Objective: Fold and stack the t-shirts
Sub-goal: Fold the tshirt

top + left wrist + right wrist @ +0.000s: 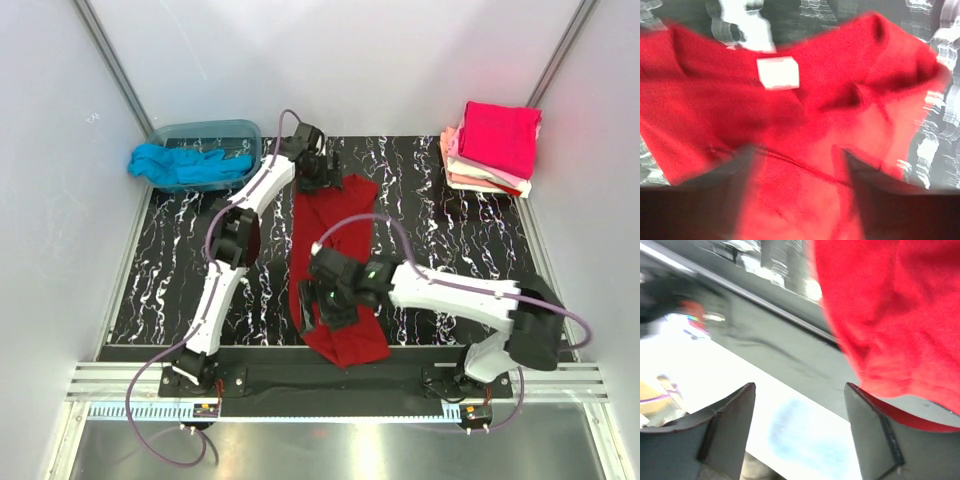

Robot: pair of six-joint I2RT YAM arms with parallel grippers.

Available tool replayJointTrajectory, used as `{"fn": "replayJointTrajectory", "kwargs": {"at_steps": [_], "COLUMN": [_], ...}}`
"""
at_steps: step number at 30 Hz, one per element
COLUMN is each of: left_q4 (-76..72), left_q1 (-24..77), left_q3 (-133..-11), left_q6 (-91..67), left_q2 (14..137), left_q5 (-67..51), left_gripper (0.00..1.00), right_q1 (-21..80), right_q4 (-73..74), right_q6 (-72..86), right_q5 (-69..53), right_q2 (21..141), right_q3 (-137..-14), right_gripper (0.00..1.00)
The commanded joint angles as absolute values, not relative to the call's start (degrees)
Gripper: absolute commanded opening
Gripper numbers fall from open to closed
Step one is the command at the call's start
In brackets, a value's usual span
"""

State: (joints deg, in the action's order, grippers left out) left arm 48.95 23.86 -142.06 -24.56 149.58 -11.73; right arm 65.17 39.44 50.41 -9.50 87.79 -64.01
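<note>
Closest to us, in the left wrist view, the left gripper (800, 165) is hanging open. Its blurred fingers (875, 185) are standing well apart just over the red shirt (805, 120), with cloth showing under the gap but nothing pinched. We are looking at the collar end here: the white tag (778, 73) is lying just ahead of the fingertips. From above, the left arm (235, 250) is reaching almost straight out from its base to that far end.

The shirt is lying as one long strip. Its long axis is running from the left gripper back to the right gripper (318, 305) at the near edge of the table (440, 200), so each arm is sitting nearest one end.

The right arm (450, 290) is raised and bent, its forearm crossing leftward. Its jaws are standing open too. Between them we are seeing only table edge, while the hem is bunching against the right-hand finger (875, 435), not between the two. We are judging that this gripper needs to shift toward that side before closing.

The stack (495, 145) is sitting well off to the right of the left gripper.
</note>
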Motion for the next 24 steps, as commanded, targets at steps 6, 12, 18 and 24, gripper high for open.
{"fn": "replayJointTrajectory", "kwargs": {"at_steps": [6, 12, 18, 24], "left_q4": [38.30, 51.06, 48.78, 47.56], "left_q1": [22.68, 17.93, 18.02, 17.93], "left_q3": [-130.52, -120.88, -85.76, -67.36], "left_q6": [-24.52, -22.42, -19.43, -18.64], "left_q2": [122.80, 105.67, 80.10, 58.56], "left_q5": [-19.87, -13.63, -10.03, -0.44], "left_gripper": [0.99, 0.99, 0.99, 0.99], "right_q1": [54.61, 41.59, 40.70, 39.20], "right_q4": [54.76, 48.78, 55.53, 62.84], "right_q6": [45.73, 36.24, 30.76, 30.76], "right_q5": [7.13, 5.54, 14.22, 18.10], "right_q2": [78.57, 86.81, 109.48, 128.04], "right_q3": [-79.45, -82.60, -102.45, -122.22], "right_gripper": [0.90, 0.89, 0.87, 0.81]}}
